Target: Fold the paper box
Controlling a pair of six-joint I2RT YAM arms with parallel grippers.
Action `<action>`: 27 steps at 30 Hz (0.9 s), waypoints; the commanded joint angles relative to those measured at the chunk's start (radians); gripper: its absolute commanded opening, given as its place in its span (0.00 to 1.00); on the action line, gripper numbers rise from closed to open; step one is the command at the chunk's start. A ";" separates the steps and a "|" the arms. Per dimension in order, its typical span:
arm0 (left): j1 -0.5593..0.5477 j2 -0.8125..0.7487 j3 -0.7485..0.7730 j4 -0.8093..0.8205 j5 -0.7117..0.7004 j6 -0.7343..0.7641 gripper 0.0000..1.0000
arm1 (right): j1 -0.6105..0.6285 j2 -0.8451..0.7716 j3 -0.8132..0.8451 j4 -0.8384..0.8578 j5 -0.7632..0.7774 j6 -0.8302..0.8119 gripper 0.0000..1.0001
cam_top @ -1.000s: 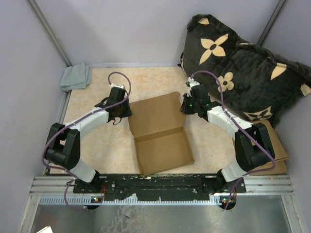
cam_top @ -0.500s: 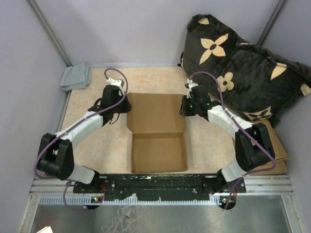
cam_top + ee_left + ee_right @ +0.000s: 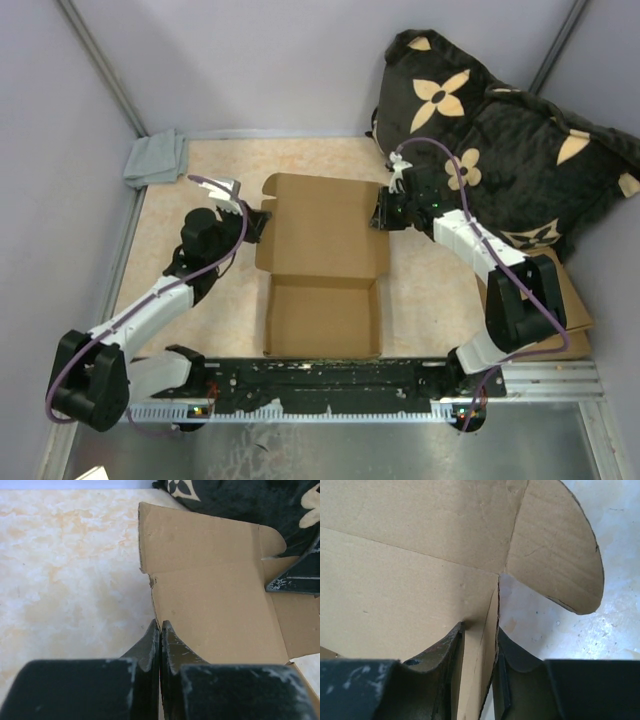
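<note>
Pinching both side edges of the lid panel: the paper box (image 3: 322,260) lies open mid-tabletop (image 3: 200,300), its tray half toward the arm bases and the lid panel on the far half with rounded flaps at the far corners. The left gripper (image 3: 255,222) sits at the box's left edge, about halfway up the lid panel. In the left wrist view its fingers are almost together at the board's edge (image 3: 160,627). It probably nips the cardboard, though the edge vanishes between the pads. The right gripper (image 3: 383,213) is at the box's right edge, narrowed onto a side strip that clearly passes between its fingers (image 3: 479,630).

To do this step well, judged from here:
- Move both arms together, so the lid turns about the hinge crease and does not twist.
- Hold close to the crease and lightly; thin board dents and can tear at the slits.
- Watch the tray half, which is unweighted and may slide toward the rail (image 3: 330,378).

The surface is pale orange mottled stone-look, smooth, so it gives little grip. Plain grey walls enclose the cell. A dark flowered cushion (image 3: 490,140) lies right of and beyond the box, a grey cloth (image 3: 157,157) sits far-left of it, and a cardboard pile (image 3: 570,300) is well off its right side.
</note>
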 commanded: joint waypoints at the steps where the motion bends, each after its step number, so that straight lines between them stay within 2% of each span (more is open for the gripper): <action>1: -0.006 -0.056 -0.054 0.192 0.031 0.047 0.00 | -0.008 -0.040 0.066 -0.029 -0.054 -0.021 0.27; 5: -0.006 -0.081 -0.087 0.245 0.000 0.049 0.00 | -0.007 -0.058 0.099 -0.083 -0.072 -0.030 0.22; 9: -0.007 -0.089 -0.076 0.269 -0.014 0.054 0.00 | -0.007 -0.085 0.125 -0.074 -0.019 -0.024 0.08; 13: -0.007 -0.065 -0.039 0.302 -0.018 0.066 0.00 | -0.006 -0.097 0.155 -0.008 0.012 -0.021 0.06; 20: -0.008 0.034 0.072 0.349 -0.024 0.099 0.01 | 0.000 -0.111 0.185 0.204 0.055 -0.019 0.07; 24: -0.009 0.098 0.119 0.379 -0.027 0.112 0.14 | 0.032 -0.108 0.150 0.344 0.110 -0.055 0.07; 27: -0.010 0.122 0.128 0.382 -0.027 0.106 0.35 | 0.082 -0.111 0.087 0.477 0.178 -0.146 0.07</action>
